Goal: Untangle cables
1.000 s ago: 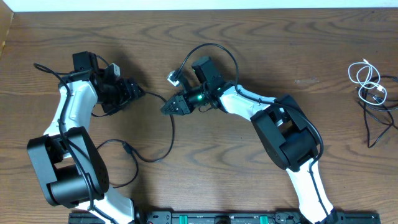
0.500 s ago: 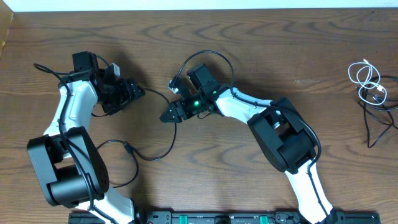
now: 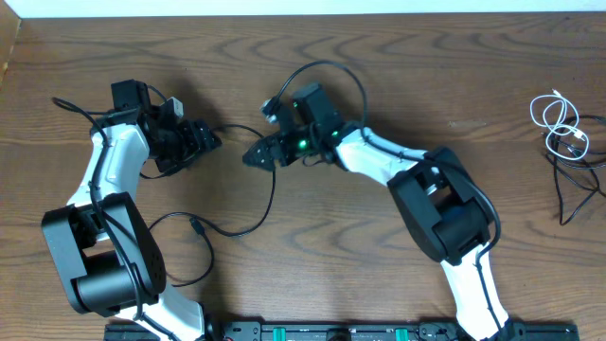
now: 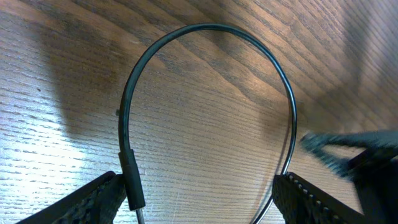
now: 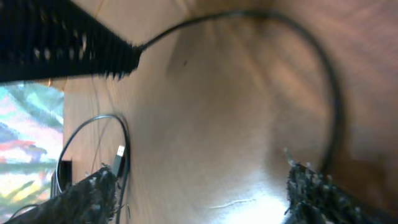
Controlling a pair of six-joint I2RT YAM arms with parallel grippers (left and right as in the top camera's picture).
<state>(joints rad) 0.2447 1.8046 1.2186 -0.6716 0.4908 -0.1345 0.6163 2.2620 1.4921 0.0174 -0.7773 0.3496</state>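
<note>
One black cable runs from my left gripper past my right gripper, then curves down to a plug. Its bend arches between my open left fingers, the plug sleeve beside the left finger. A second black cable loops over my right wrist, with its plug behind the gripper. My right gripper stands open with only bare table between its fingers; a black cable arcs ahead of it. A white cable and another black one lie far right.
Thick black arm cables trail at the far left behind my left arm. The table's back edge runs along the top, and a black rail lines the front. In the right wrist view a black loop with a pale plug lies at the left.
My right gripper has opened and let go of the black cable, swinging first toward the front, then back. The cable has slackened into a wider curve. My left arm has stayed put.
</note>
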